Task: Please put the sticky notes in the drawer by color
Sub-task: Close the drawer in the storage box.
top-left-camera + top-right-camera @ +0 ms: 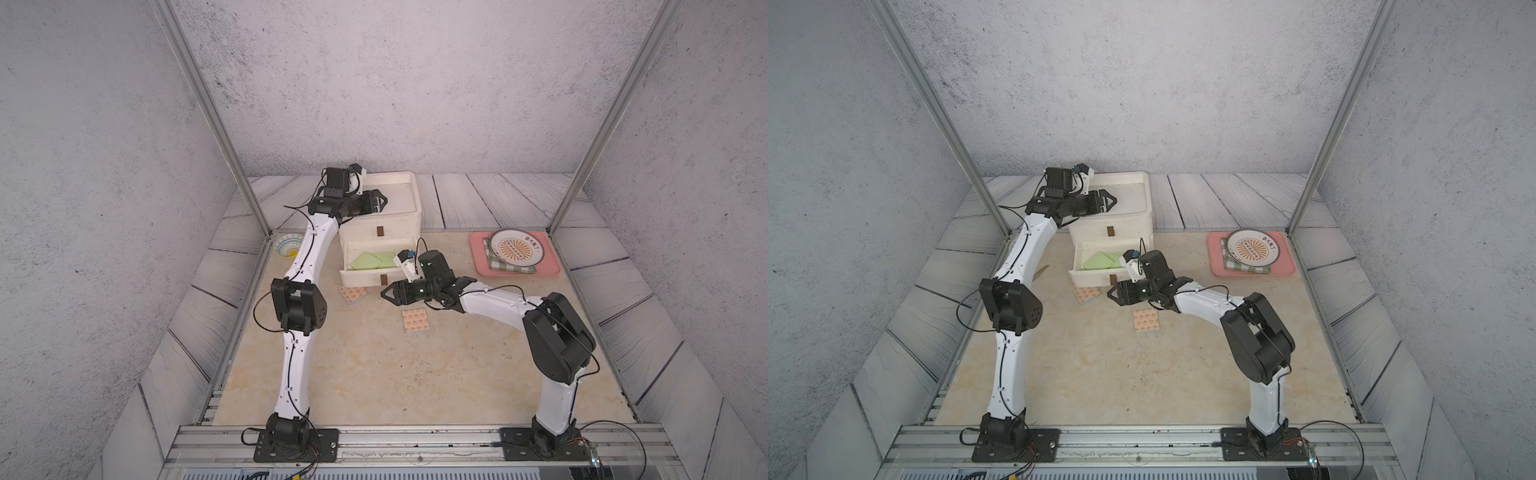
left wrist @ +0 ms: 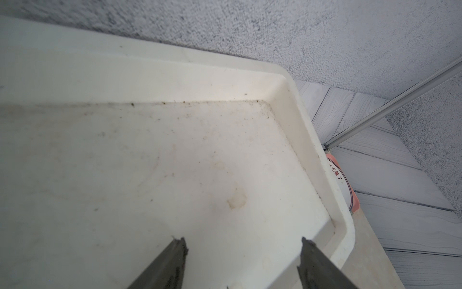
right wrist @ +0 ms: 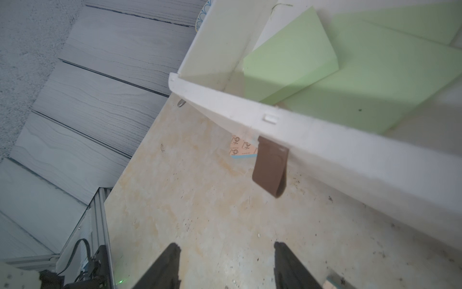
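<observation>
The white drawer (image 1: 399, 222) (image 1: 1129, 222) stands at the back, its lower drawer pulled out. Two light green sticky notes (image 1: 373, 260) (image 1: 1100, 260) (image 3: 375, 75) lie inside it. Two orange-patterned sticky notes lie on the table, one (image 1: 352, 294) (image 1: 1087, 295) (image 3: 242, 149) just in front of the drawer and one (image 1: 415, 321) (image 1: 1146, 321) nearer. My left gripper (image 1: 382, 201) (image 1: 1113, 201) (image 2: 243, 241) hovers open and empty over the chest's recessed top (image 2: 175, 162). My right gripper (image 1: 384, 292) (image 1: 1111, 294) (image 3: 226, 246) is open and empty, low over the table, just short of the open drawer's brown handle (image 3: 271, 167).
A pink tray (image 1: 548, 266) at the back right holds a plate (image 1: 516, 247) on a green checked cloth. A patterned bowl (image 1: 288, 245) sits left of the chest, partly behind my left arm. Metal frame posts (image 1: 232, 145) rise at the back corners.
</observation>
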{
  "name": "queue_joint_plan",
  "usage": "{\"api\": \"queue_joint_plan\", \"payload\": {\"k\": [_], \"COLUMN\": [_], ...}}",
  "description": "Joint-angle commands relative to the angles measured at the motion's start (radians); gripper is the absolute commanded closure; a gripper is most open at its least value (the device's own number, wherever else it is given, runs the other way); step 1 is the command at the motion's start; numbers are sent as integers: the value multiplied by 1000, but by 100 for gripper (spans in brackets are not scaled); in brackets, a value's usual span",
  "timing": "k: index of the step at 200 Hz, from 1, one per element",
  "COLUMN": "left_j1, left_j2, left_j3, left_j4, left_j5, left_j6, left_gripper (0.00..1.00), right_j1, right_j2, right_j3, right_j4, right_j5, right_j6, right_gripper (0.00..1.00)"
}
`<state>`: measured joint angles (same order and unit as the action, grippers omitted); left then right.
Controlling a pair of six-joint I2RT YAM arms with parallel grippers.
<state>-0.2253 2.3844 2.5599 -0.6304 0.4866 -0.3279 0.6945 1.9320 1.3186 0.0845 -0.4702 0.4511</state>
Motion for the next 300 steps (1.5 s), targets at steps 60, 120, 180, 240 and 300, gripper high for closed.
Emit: {"api": "queue_joint_plan", "payload": {"k": [60, 120, 180, 240, 300], "left_j1": [30, 47, 55, 58, 63], "left_j2": [-16, -60, -70, -103, -257], "left_j3": [-100, -167, -199, -208, -222], "left_j4": [-129, -117, -109, -119, -160], "left_j5": [7, 9, 14, 17, -3], "left_j6": [25, 33, 32, 39, 52], "left_gripper": [23, 23, 23, 23, 21], "right_j1": [24, 10, -36, -38, -46], "right_j2": [229, 340, 406, 408, 4], "right_j3": [260, 448, 555, 572, 184], "right_j4": [301, 264, 297, 284, 6], "right_j5": [173, 271, 286, 246, 251], "right_j6": [-3, -54, -41, -22, -134], "right_gripper": [38, 38, 37, 37, 31]}}
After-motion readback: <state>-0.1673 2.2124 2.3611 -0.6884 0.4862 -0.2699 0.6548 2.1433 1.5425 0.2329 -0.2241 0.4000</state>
